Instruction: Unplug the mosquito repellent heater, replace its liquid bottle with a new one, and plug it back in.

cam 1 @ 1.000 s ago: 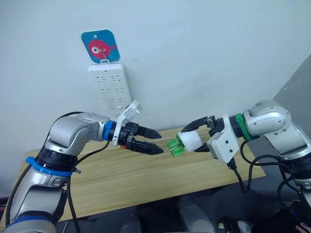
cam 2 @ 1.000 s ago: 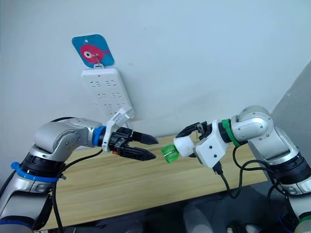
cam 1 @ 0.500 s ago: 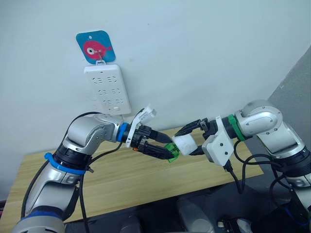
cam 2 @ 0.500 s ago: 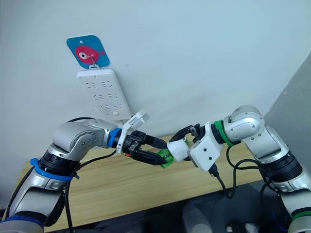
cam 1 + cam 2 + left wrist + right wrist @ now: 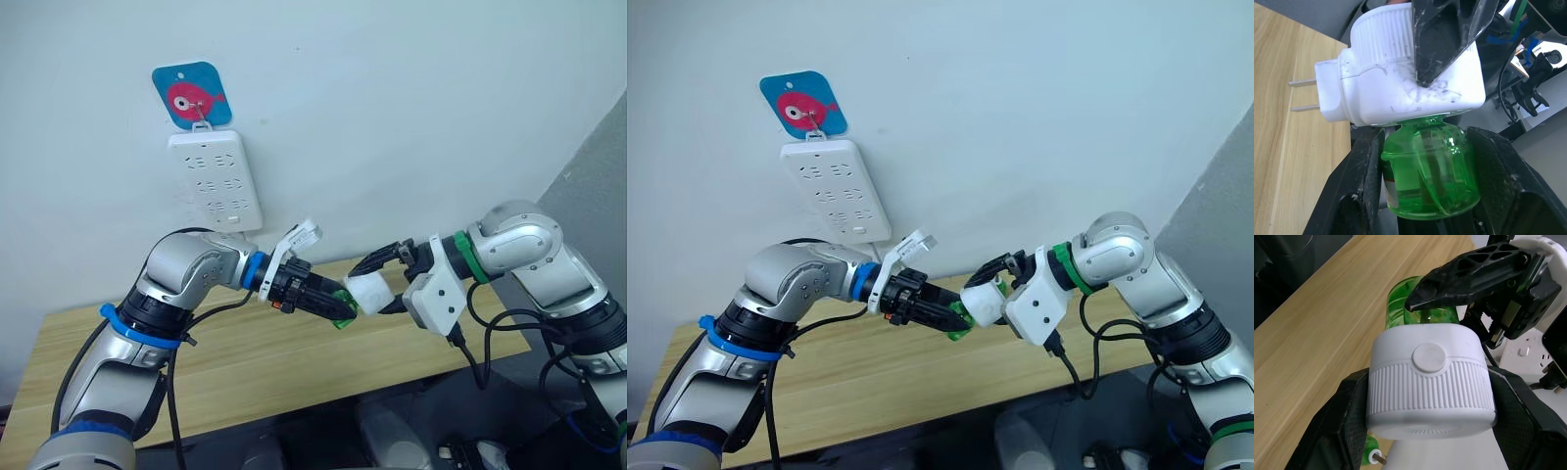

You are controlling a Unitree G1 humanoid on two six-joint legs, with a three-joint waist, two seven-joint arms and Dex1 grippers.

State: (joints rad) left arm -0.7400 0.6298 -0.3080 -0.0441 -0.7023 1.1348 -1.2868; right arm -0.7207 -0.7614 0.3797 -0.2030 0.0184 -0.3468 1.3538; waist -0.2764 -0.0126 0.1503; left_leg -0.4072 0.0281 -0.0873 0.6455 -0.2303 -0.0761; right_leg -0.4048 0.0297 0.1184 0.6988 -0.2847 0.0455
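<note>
Both hands grip it: right hand [image 5: 384,290] holds heater [image 5: 370,292]; left hand [image 5: 338,305] clamps bottle [image 5: 1430,171]

A white power strip [image 5: 216,181] hangs upright on the pale wall [image 5: 411,117], under a blue tag with a pink fish [image 5: 192,94]. Below stands a light wooden table [image 5: 245,362]; black cables [image 5: 1520,73] trail near its far end

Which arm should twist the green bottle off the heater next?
Left, probably. The left gripper already has its jaws closed around the green bottle, while the right gripper clamps the mosquito repellent heater and can hold it steady.
</note>
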